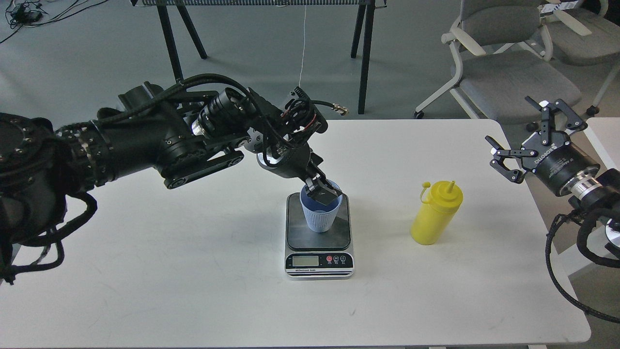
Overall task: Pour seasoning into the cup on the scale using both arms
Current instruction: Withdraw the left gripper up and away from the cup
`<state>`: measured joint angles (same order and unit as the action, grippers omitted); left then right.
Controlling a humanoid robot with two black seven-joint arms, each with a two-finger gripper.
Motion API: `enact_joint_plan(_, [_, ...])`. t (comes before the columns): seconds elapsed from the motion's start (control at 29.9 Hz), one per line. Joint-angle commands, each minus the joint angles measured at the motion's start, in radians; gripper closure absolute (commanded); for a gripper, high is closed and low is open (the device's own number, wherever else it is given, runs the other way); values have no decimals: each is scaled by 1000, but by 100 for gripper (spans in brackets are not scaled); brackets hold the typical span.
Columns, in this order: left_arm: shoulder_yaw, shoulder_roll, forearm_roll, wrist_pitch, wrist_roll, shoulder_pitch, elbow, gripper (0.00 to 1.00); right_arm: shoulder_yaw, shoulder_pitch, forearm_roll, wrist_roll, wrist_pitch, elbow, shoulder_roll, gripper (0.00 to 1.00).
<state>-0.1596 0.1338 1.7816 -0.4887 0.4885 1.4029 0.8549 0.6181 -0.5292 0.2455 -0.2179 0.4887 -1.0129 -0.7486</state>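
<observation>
Standing upright, seasoning (436,213), nozzle skyward

Right gripper (520,140) reads, perhaps, "ROBOTIQ"

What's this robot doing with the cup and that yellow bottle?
The left gripper is at the rim of the cup, which stands on the scale on the white table. It looks clamped on the rim, one finger inside. The yellow bottle stands upright to the right of the scale, untouched. The right gripper hangs open beyond the bottle, at the table's edge. No pouring yet.
</observation>
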Motion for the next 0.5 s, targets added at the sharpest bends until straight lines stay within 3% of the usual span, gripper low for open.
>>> enact_joint_plan(0.0, [0, 4, -51, 0, 0, 40, -4, 3, 3, -2, 0, 0, 0, -1, 0, 0])
enact_joint_plan(0.17, [3, 24, -180, 0, 0, 100, -5, 1, 11, -3, 0, 5, 0, -7, -3, 0])
enact_joint_plan(0.47, [55, 194, -641, 0, 0, 130, -8, 1, 17, -44, 12, 19, 0, -39, -34, 0])
